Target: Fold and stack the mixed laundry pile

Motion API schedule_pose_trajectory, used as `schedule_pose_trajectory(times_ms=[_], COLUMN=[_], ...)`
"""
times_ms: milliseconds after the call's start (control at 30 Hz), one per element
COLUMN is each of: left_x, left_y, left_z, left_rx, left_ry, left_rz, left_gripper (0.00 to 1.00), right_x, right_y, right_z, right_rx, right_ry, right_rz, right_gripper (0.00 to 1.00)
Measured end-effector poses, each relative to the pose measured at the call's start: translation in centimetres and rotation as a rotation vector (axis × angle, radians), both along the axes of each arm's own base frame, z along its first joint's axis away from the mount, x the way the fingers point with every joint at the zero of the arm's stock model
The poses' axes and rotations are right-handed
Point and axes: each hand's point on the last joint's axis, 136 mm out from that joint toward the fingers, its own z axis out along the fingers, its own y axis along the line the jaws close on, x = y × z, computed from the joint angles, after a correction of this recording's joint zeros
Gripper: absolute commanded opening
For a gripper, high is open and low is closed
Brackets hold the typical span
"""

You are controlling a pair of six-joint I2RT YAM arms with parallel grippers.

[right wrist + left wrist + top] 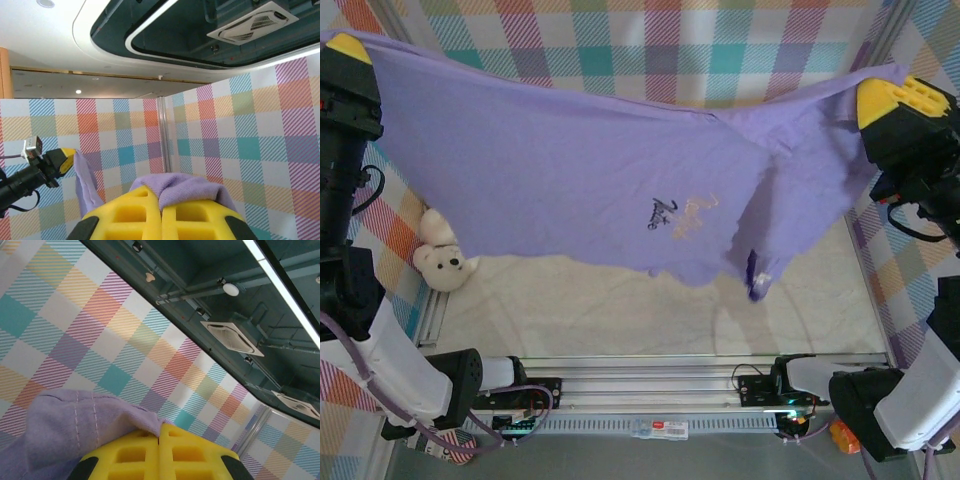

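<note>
At the near edge, the bases of both arms were seen bolted along a metal rail (pixel 650 372). Beyond it a cream surface (pixel 620 310) was spread flat; whether it was cloth or bare table top could not be told. A small cream teddy bear (pixel 442 258) was set at its left edge.

Above this surface the lavender shirt (pixel 570 170) was held aloft. It was stretched wide between the two arms, with its lower hem sagging and a small dark and pale print (pixel 680 215) shown near the middle.

The left gripper (pixel 347 48) was closed fully on the shirt's left corner. In the left wrist view its yellow fingers (pixel 125 460) were pressed together, with purple cloth bunched against them. The right gripper (pixel 892 100) was likewise clamped tight on the right corner, and cloth was draped over its fingertips (pixel 135 215) in the right wrist view.

Farthest back, a pastel checked backdrop (pixel 670 40) was seen.
</note>
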Motion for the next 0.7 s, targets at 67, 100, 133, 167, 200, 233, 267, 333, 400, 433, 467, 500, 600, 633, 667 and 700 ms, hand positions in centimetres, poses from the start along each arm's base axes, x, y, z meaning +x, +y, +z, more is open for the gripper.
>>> schedule_pose_trajectory(times_ms=[67, 100, 133, 167, 200, 233, 267, 333, 400, 433, 467, 500, 600, 633, 667, 700], left_x=[0.8, 1.6, 2.6, 3.9, 4.8, 6.7, 8.7, 12.4, 16.1, 18.1, 20.3, 22.0, 26.9, 28.0, 29.1, 30.0], left_y=[0.2, 0.3, 0.5, 0.7, 0.9, 1.3, 1.7, 2.4, 3.4, 3.9, 4.5, 5.0, 6.4, 6.7, 6.9, 7.2], left_z=[-0.4, -0.9, -1.5, -2.3, -3.0, -4.4, -5.9, -9.2, -13.3, -15.8, -18.7, -21.5, -31.7, -34.4, -37.1, -39.3], left_rx=[-0.004, -0.009, -0.014, -0.019, -0.024, -0.033, -0.043, -0.058, -0.079, -0.091, -0.101, -0.109, -0.130, -0.136, -0.139, -0.139], left_ry=[0.015, 0.033, 0.057, 0.085, 0.109, 0.157, 0.207, 0.303, 0.405, 0.472, 0.536, 0.598, 0.822, 0.882, 0.939, 0.985], left_rz=[0.000, -0.002, -0.002, -0.002, -0.002, -0.002, -0.001, 0.002, 0.016, 0.023, 0.034, 0.043, 0.070, 0.073, 0.076, 0.080], left_gripper=[0.00, 0.00, 0.00, 0.00, 0.00, 0.00, 0.00, 0.00, 0.00, 0.00, 0.00, 0.00, 0.00, 0.00, 0.00, 0.00], right_x=[1.6, 2.7, 4.2, 6.0, 7.8, 9.9, 12.5, 17.7, 23.2, 26.1, 29.0, 31.5, 38.1, 40.2, 41.9, 43.4], right_y=[0.1, 0.2, 0.3, 0.4, 0.6, 0.8, 1.1, 1.7, 2.4, 2.7, 3.0, 3.2, 4.0, 4.3, 4.6, 4.9], right_z=[-0.6, -1.0, -1.5, -2.2, -3.0, -4.0, -5.2, -8.4, -12.5, -15.1, -17.9, -20.6, -28.9, -31.9, -34.3, -36.3], right_rx=[0.000, -0.001, -0.001, -0.002, -0.004, -0.008, -0.011, -0.017, -0.021, -0.023, -0.024, -0.023, -0.021, -0.014, -0.009, -0.004], right_ry=[0.033, 0.058, 0.084, 0.115, 0.150, 0.190, 0.232, 0.329, 0.440, 0.509, 0.575, 0.635, 0.819, 0.882, 0.931, 0.972], right_rz=[-0.006, -0.009, -0.015, -0.019, -0.023, -0.025, -0.025, -0.025, -0.026, -0.028, -0.031, -0.034, -0.039, -0.036, -0.033, -0.027], right_gripper=[0.00, 0.00, 0.00, 0.00, 0.00, 0.00, 0.00, 0.00, 0.00, 0.00, 0.00, 0.00, 0.04, 0.05, 0.07, 0.07])
